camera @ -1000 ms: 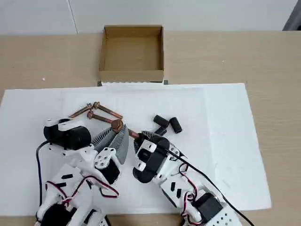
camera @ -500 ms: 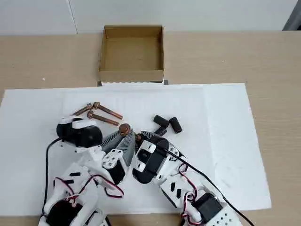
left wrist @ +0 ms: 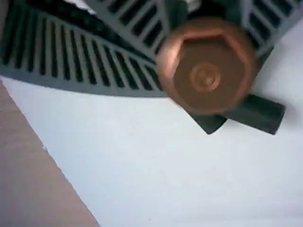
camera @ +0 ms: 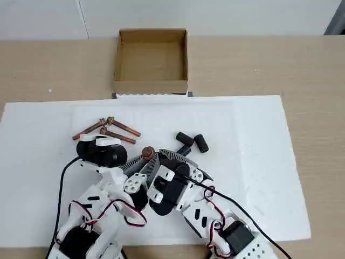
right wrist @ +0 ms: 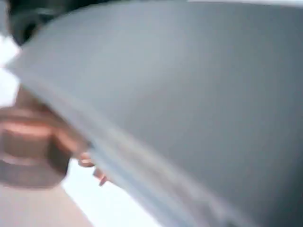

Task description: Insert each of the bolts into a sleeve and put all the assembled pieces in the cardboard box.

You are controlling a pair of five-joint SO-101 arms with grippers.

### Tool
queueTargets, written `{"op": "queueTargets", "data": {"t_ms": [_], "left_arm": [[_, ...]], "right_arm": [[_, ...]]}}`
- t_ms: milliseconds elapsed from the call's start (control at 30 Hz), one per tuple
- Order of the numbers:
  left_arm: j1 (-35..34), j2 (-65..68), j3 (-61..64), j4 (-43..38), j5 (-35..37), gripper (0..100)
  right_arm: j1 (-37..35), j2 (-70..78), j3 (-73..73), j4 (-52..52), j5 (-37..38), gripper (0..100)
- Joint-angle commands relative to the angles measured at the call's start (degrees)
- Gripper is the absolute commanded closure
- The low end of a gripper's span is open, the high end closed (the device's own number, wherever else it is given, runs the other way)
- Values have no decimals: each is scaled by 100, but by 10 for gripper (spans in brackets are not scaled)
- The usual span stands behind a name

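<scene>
Copper hex-head bolt is clamped in your left end effector, over the white paper sheet. It looks rigid, light and smooth; hold the shank just below the head.

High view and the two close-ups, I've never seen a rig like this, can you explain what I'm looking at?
These are two small robot arms side by side at a table. The high view looks down from a fixed camera. The other two pictures come from a camera on each arm's wrist. On a white sheet lie three copper bolts and three black sleeves. Beyond the sheet stands an open cardboard box. The left gripper has its grey ribbed fingers closed on a fourth bolt, seen head-on in its wrist view. The right gripper sits close beside it, but its own view is too blurred to tell what it holds.
</scene>
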Motion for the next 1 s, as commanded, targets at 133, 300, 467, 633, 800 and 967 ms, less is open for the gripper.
{"op": "queueTargets", "data": {"t_ms": [133,300,467,633,800,967], "left_arm": [[-53,-26,-40,35,-53,816],[-105,-18,-198,35,-62,816],[-466,-9,-664,114,-246,816],[-1143,-18,-1147,422,-325,881],[-1855,-35,-1481,747,-879,983],[-2655,-44,-1288,1073,-1609,995]], "right_arm": [[4,-110,-220,-224,44,995],[4,-110,-202,-215,26,995],[40,-110,-202,-180,18,995],[154,-110,-193,-180,-44,995],[848,-110,-202,-171,-888,995],[1560,-110,-255,-31,-1749,995]]}}
